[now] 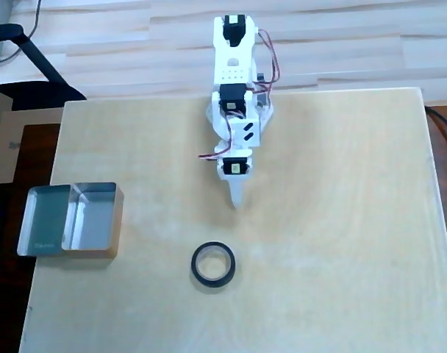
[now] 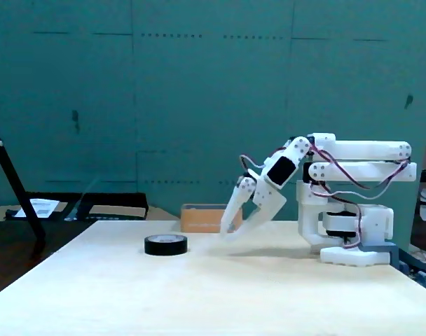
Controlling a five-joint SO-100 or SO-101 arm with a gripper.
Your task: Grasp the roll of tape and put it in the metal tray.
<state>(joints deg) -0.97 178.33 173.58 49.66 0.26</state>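
The roll of tape (image 1: 195, 266) is a black ring lying flat on the wooden table near the front middle in the overhead view. In the fixed view, the roll of tape (image 2: 165, 244) sits left of the arm. The metal tray (image 1: 91, 246) stands empty at the table's left edge. In the fixed view the tray (image 2: 201, 218) shows behind the tape as a tan-looking box. My gripper (image 1: 237, 200) points down at the table, a short way behind the tape and apart from it. The gripper (image 2: 230, 231) looks shut and empty, its tips just above the table.
The white arm base (image 2: 353, 238) stands at the table's back edge. A cardboard box (image 1: 10, 147) and a black stand leg (image 1: 36, 59) lie off the table to the left. A dark side table with papers (image 2: 38, 208) is beyond the far edge.
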